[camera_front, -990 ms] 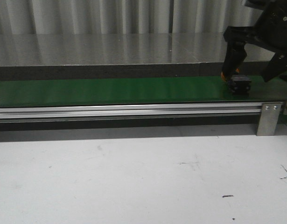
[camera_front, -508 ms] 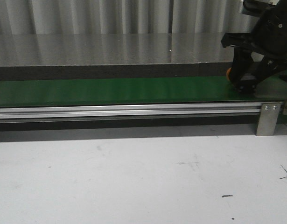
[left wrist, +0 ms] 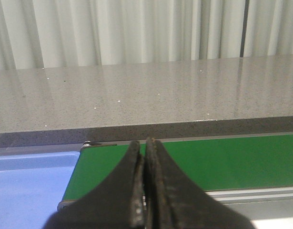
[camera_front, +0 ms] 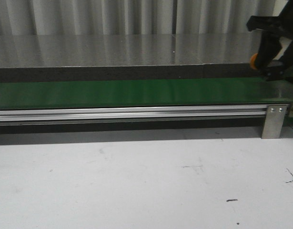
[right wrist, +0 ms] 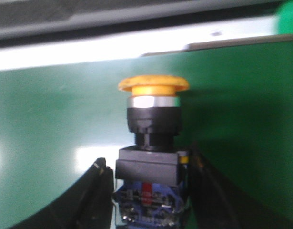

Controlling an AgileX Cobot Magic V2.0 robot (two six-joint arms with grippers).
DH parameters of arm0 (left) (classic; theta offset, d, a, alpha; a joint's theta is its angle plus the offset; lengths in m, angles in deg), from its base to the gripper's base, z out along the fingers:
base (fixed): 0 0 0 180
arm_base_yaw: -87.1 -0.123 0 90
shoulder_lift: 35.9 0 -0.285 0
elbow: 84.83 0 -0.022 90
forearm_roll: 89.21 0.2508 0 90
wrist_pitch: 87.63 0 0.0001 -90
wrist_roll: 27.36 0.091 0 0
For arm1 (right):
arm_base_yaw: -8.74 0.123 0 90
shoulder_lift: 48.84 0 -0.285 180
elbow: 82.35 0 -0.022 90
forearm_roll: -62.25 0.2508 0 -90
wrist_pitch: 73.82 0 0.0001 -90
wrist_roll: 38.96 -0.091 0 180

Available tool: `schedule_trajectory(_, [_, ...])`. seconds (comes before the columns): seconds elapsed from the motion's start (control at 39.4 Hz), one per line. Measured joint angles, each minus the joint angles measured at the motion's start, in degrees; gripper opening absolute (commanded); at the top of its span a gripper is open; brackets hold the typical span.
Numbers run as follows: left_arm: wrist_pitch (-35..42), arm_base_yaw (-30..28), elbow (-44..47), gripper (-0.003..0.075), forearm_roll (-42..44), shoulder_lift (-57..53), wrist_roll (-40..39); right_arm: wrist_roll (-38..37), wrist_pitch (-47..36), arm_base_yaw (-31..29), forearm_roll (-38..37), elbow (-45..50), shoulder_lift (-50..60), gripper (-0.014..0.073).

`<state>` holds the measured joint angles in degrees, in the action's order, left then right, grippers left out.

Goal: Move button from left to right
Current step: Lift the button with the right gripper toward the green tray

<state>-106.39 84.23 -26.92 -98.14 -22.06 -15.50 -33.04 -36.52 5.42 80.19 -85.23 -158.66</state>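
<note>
The button (right wrist: 152, 124) has an orange mushroom cap and a black boxy body. In the right wrist view it sits between my right gripper's (right wrist: 147, 167) fingers, which are shut on its body, over the green belt (right wrist: 51, 119). In the front view my right gripper (camera_front: 272, 57) is at the far right, raised above the belt (camera_front: 113, 93). Only the button's orange cap (camera_front: 254, 61) shows there. In the left wrist view my left gripper (left wrist: 145, 157) is shut and empty, above the belt's left end (left wrist: 241, 162). The left gripper does not show in the front view.
A grey speckled counter (camera_front: 113, 50) runs behind the belt, with curtains behind it. An aluminium rail and a metal bracket (camera_front: 274, 121) line the belt's front. A white table (camera_front: 136, 181) lies in front. A blue tray (left wrist: 27, 186) sits beside the belt's left end.
My right gripper closed on the button on the belt, then lifted it up and to the right, off the belt. The left arm shows no earlier frame.
</note>
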Motion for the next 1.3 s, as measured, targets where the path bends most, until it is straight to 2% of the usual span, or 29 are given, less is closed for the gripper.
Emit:
schedule_trajectory(0.28, [0.0,0.0,0.0,-0.0021,0.0,0.0,0.0,0.5,1.0,-12.7,-3.9,0.0,0.7,0.0230])
schedule_trajectory(0.53, [0.0,0.0,0.0,-0.0021,0.0,0.0,0.0,0.7,1.0,-19.7,-6.6,-0.2,-3.3,0.0239])
schedule_trajectory(0.63, [0.0,0.0,0.0,-0.0021,0.0,0.0,0.0,0.7,0.8,-20.6,-7.5,-0.2,-6.1,0.0288])
schedule_trajectory(0.91, [0.0,0.0,0.0,-0.0021,0.0,0.0,0.0,0.9,0.3,-20.8,-8.1,-0.2,-10.0,0.0490])
schedule_trajectory(0.99, [0.0,0.0,0.0,-0.0021,0.0,0.0,0.0,0.9,0.2,-20.8,-8.1,-0.2,-9.6,0.0513])
schedule_trajectory(1.19, [0.0,0.0,0.0,-0.0021,0.0,0.0,0.0,0.9,0.2,-20.2,-8.3,-1.6,-4.4,0.0482])
schedule_trajectory(1.3, [0.0,0.0,0.0,-0.0021,0.0,0.0,0.0,0.9,0.2,-17.7,-8.5,-1.9,0.3,0.0343])
